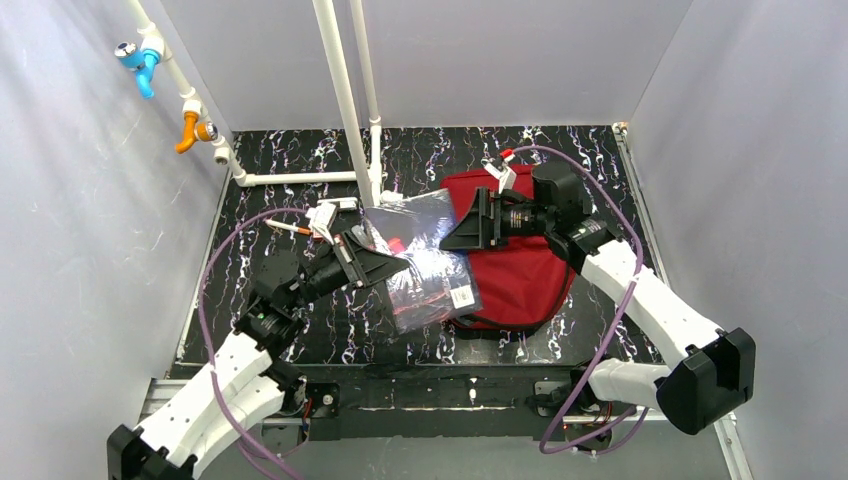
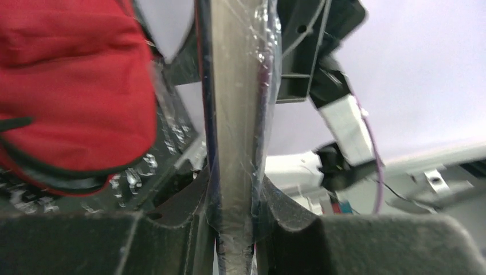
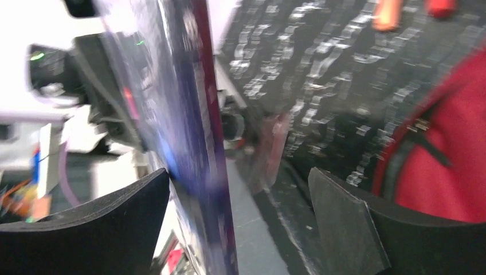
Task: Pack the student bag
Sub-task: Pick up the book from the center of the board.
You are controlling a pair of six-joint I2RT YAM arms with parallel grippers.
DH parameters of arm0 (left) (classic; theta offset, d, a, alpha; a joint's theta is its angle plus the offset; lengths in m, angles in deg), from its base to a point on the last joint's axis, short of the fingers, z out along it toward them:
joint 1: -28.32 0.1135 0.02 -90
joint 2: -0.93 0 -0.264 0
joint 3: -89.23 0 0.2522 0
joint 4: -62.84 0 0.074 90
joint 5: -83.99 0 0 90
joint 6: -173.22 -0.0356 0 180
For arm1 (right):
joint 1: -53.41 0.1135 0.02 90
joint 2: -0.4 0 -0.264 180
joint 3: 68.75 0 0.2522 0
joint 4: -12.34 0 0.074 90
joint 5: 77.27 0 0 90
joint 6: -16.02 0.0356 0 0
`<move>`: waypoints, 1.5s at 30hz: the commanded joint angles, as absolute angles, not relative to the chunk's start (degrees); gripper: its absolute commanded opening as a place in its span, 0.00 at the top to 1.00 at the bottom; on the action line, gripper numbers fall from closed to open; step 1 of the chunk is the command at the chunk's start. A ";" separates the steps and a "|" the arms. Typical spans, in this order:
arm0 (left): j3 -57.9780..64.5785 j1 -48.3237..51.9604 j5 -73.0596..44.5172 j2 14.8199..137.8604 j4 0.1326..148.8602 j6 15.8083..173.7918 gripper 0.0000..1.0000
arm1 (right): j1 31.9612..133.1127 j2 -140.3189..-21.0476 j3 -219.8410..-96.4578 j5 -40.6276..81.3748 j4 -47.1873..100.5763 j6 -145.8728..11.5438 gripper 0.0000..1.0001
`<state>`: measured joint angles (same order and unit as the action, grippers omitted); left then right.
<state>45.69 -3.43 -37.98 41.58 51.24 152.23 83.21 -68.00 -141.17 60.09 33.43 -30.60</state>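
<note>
Nearest the arm bases, to the left of the student bag [image 1: 527, 272], the left gripper [image 1: 388, 262] is clamped on the edge of a flat plastic-wrapped packet [image 1: 430, 272]. The left wrist view shows the packet [image 2: 235, 114] edge-on, pinched tight between the two pads of that gripper [image 2: 235, 232].

The packet is held up off the table [image 1: 300, 325]. Its right edge reaches across the bag's left side, though whether it touches the fabric I cannot tell.

A little farther back, over the bag's upper left corner, the right gripper [image 1: 455, 232] has its jaws spread wide. In its own view the packet [image 3: 189, 114] runs close beside the left finger, with a clear gap to the right one, so this gripper [image 3: 238, 220] holds nothing.

The bag [image 3: 447, 166] lies flat on the table right of centre. Its red fabric [image 2: 69, 86] bulges, and no open mouth shows in any view.

The step in hand looks like getting the packet into the bag, with the left arm alone carrying it.

Next, the free right gripper probably needs to find and lift the bag's opening. The left arm can then turn the packet edge-first toward that opening.
</note>
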 commanded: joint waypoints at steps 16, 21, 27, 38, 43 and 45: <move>19.69 -3.32 8.41 39.26 130.42 155.31 1.00 | 149.22 -69.94 -144.24 -35.59 43.96 -78.58 0.02; 20.01 -3.34 7.05 38.99 130.34 157.75 1.00 | 154.67 -75.45 -139.36 -39.13 25.88 -86.54 0.02; 18.81 -3.32 4.26 39.90 129.93 157.89 1.00 | 154.49 -83.24 -138.04 -37.70 10.40 -90.57 0.02; 19.75 -3.32 2.37 39.25 129.67 160.08 1.00 | 153.23 -91.96 -137.59 -46.02 -5.52 -92.98 0.38; 20.56 -3.32 1.22 39.16 128.33 160.71 1.00 | 151.68 -92.35 -136.68 -45.90 -7.03 -92.20 0.50; 20.83 -3.32 0.32 39.40 127.84 160.78 1.00 | 150.38 -92.29 -136.61 -44.66 -6.57 -91.16 0.56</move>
